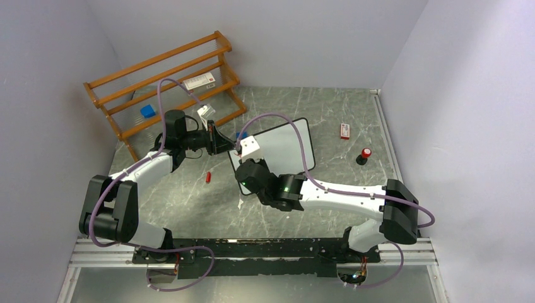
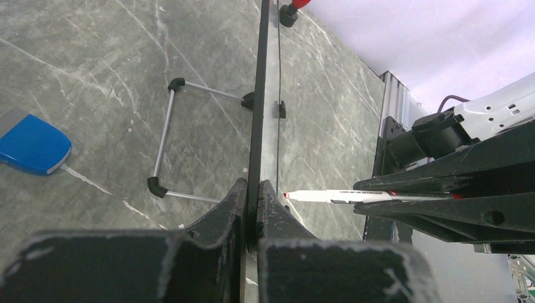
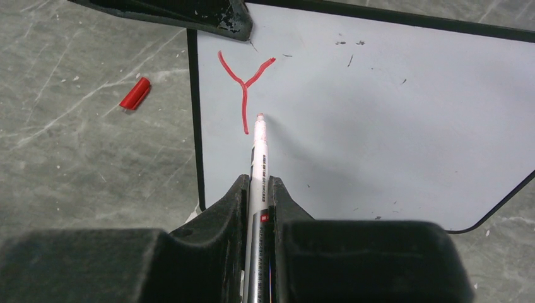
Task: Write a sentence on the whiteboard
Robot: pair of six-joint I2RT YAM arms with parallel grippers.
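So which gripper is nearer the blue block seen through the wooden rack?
Left. The left gripper clamps the whiteboard edge facing the blue block; the right gripper, holding the marker, sits farther right.

The whiteboard [image 3: 378,126], white with a thin black frame and rounded corners, stands propped on the tabletop [image 3: 76,158], its edge near 1 corner pinched between the left fingers [image 2: 221,214]. The sentence [image 3: 245,85] is only 1 red "Y", just beside those fingers and just ahead of the right fingers [image 3: 230,208].
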